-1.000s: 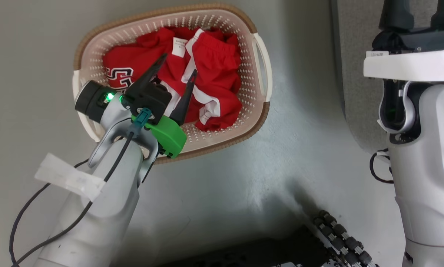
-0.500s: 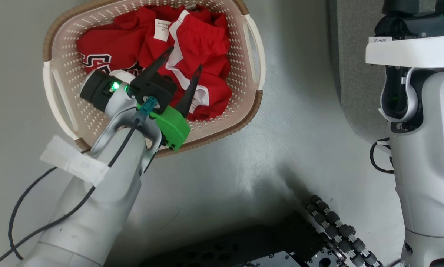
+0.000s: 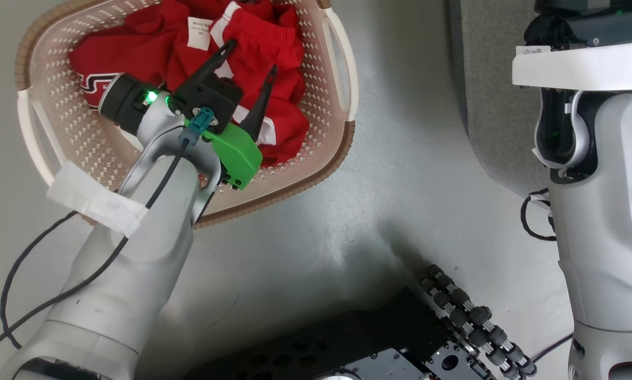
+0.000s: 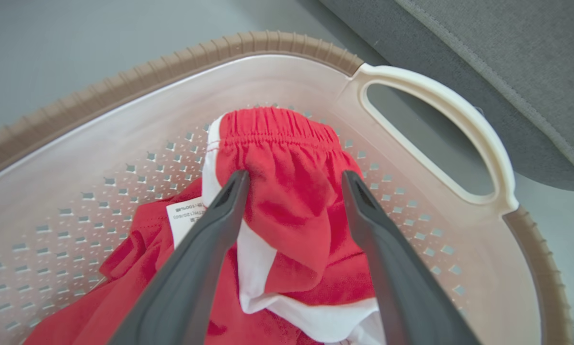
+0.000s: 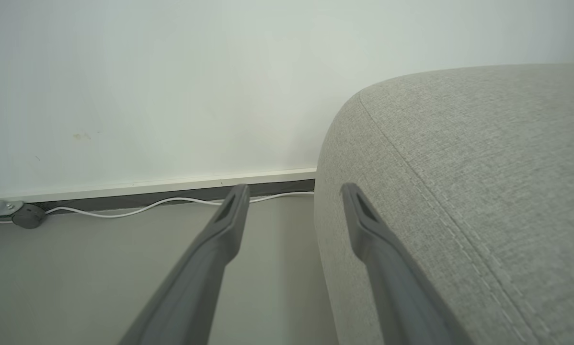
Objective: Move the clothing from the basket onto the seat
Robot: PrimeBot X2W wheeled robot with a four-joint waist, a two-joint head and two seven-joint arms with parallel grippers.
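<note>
The pale grey floor (image 3: 321, 232) ran under everything, and a plain white wall (image 5: 148, 72) rose behind it. The cream-white perforated plastic basket with the brown woven-look rim (image 3: 316, 158) stood on that floor, near the large grey fabric-upholstered sofa (image 5: 459, 167) but apart from it. The red sports clothing with white panels (image 4: 287, 191) lay crumpled inside the basket. My left gripper (image 4: 295, 175) hung over it with its fingers spread either side of an elastic waistband, gripping nothing; I could not tell whether the tips touched the cloth. My right gripper (image 5: 294, 188) was likewise spread and empty, beside the sofa's rounded corner.
</note>
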